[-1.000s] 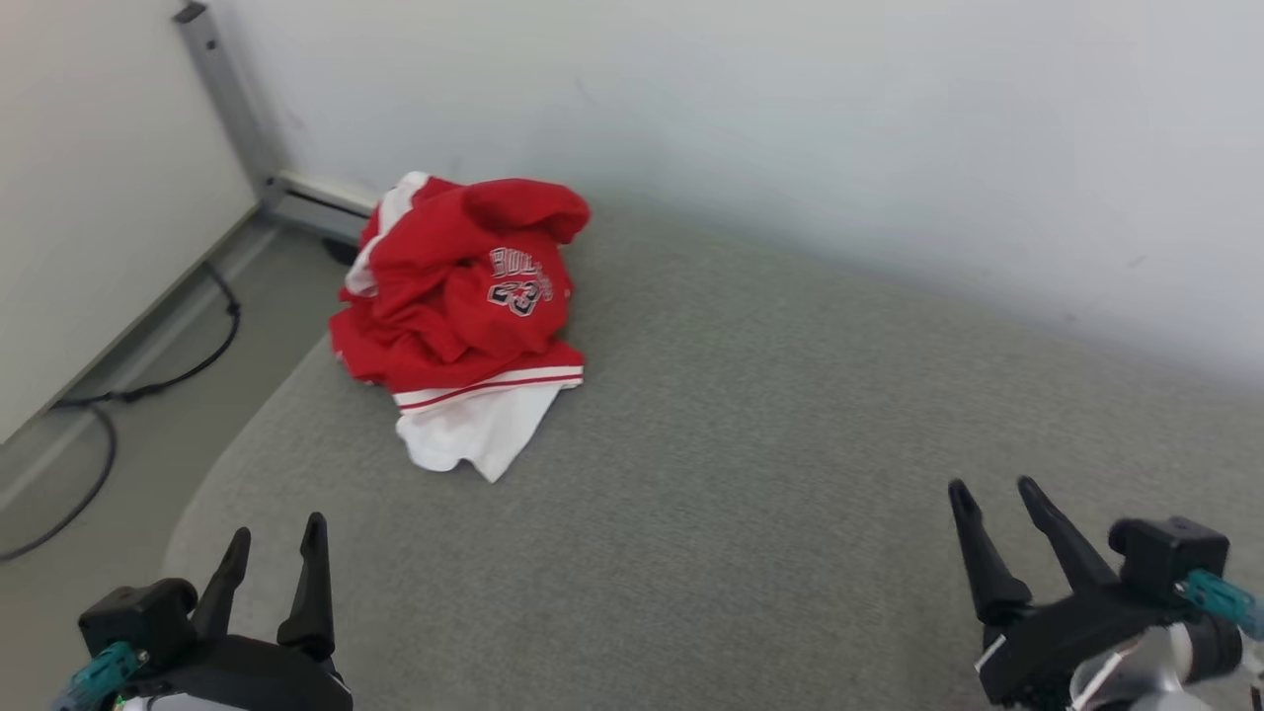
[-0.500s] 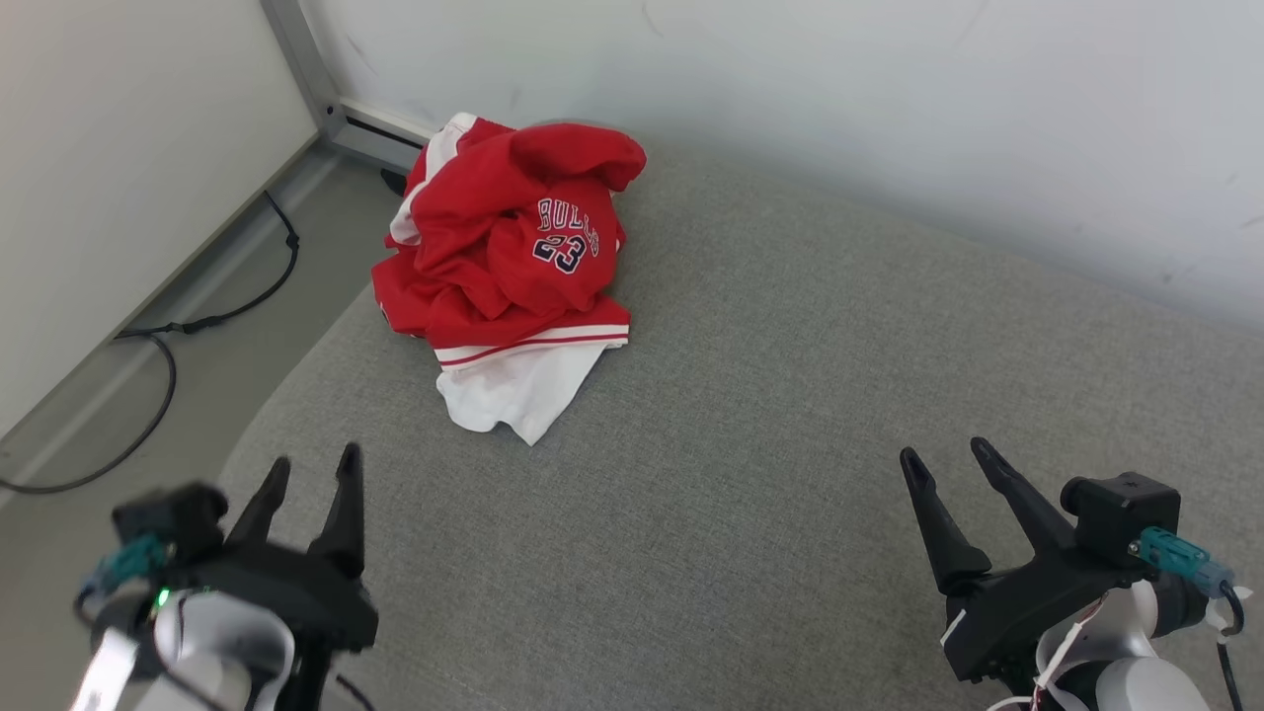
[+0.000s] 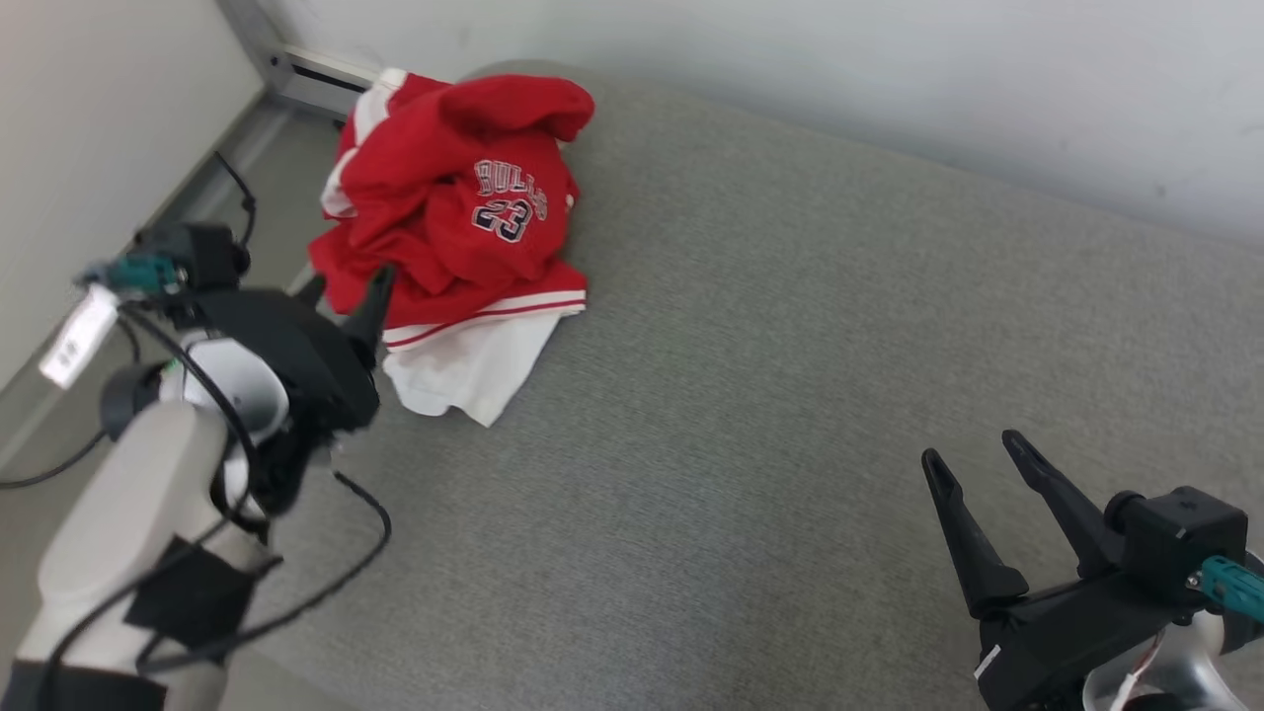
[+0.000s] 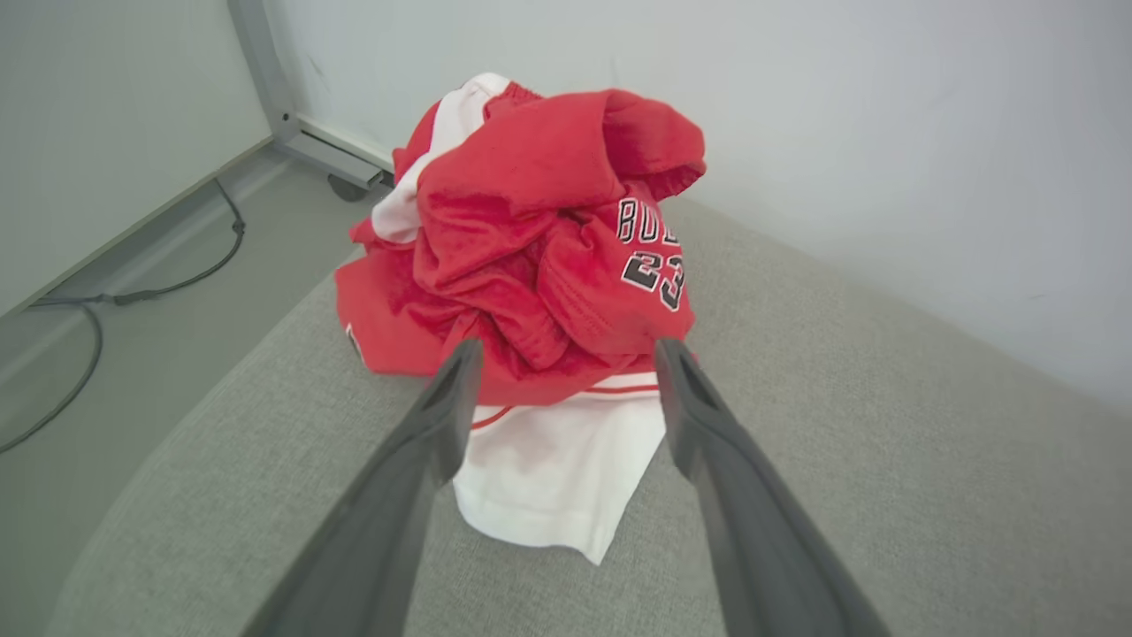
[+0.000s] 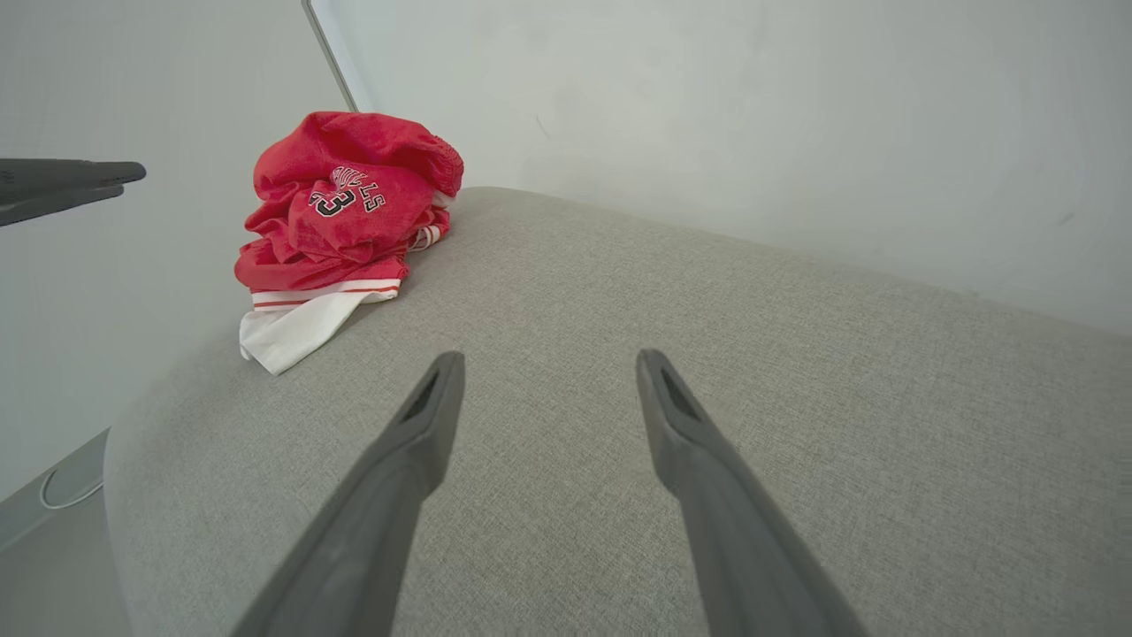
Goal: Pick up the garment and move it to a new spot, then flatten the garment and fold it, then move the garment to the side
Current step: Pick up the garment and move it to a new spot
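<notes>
Advancing left pincer [image 3: 348, 281], now beside garment [image 3: 449, 222]

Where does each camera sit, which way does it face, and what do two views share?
Head view: from the head, down at the red garment on the grey cushion; left fingers and right fingers show.
Left wrist view: from the left wrist, close at the garment between its open fingers.
Right wrist view: along the cushion, past its open fingers.
All share the garment.

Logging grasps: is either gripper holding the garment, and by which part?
Nothing held: left gripper open, near the garment; right gripper open, far from it.
</notes>
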